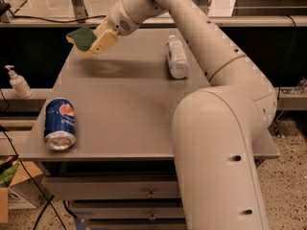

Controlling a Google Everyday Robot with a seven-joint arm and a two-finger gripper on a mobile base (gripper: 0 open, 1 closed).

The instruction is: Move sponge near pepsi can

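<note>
Green-topped sponge (81,37) clamped tight in gripper (97,43), held above far-L corner of table (129,109); well apart from pepsi can (60,123) lying on side nr front-L edge.

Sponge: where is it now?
Camera view, upper left: the sponge is held in the gripper, off the table above its far-left corner, well apart from the pepsi can lying at the near-left edge.

Smooth plastic tool (94,42) over matt table (127,104), rough sponge (81,37), shiny alu pepsi can (60,123)
</note>
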